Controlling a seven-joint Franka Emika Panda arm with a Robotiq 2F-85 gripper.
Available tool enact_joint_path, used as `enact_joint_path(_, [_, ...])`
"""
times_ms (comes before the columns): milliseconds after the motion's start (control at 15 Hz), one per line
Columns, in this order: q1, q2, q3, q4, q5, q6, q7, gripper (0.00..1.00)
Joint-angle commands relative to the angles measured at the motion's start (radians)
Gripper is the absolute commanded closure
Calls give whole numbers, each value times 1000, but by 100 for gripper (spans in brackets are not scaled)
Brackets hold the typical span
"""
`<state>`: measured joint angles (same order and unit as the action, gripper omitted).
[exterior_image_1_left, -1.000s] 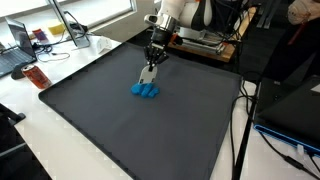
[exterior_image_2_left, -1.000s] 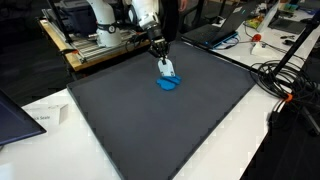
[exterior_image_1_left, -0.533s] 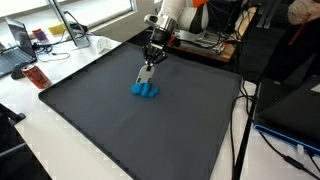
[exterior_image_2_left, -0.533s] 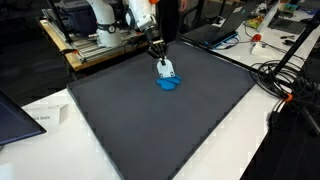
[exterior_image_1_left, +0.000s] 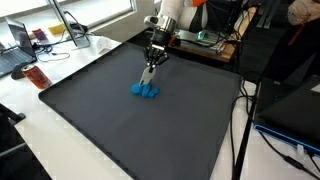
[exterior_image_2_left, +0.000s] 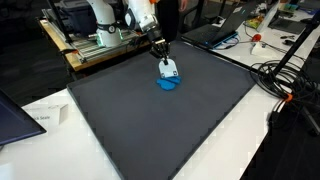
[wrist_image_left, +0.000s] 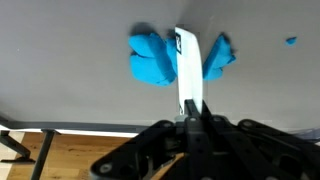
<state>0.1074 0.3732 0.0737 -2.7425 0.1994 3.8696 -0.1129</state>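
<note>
Dark mat (exterior_image_1_left: 150, 135) bears blue dough (exterior_image_1_left: 145, 92) below gripper (exterior_image_1_left: 152, 64) (clamping white scraper (exterior_image_1_left: 148, 74)).

In your wrist view the white strip (wrist_image_left: 188, 70) hides the middle of the blue lump (wrist_image_left: 150, 62), neither clear enough to name.

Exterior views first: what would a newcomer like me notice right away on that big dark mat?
A bright blue lump lies on the dark grey mat, toward the robot's end. Right over it, the gripper is shut on a broad white scraper pointing down at the lump.
</note>
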Motion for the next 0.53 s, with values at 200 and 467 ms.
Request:
enact_joint_path(200, [15, -131, -26, -5, -6, -248, 20, 99])
enact_joint_path(467, [14, -247, -33, -1, -12, -475, 32, 99])
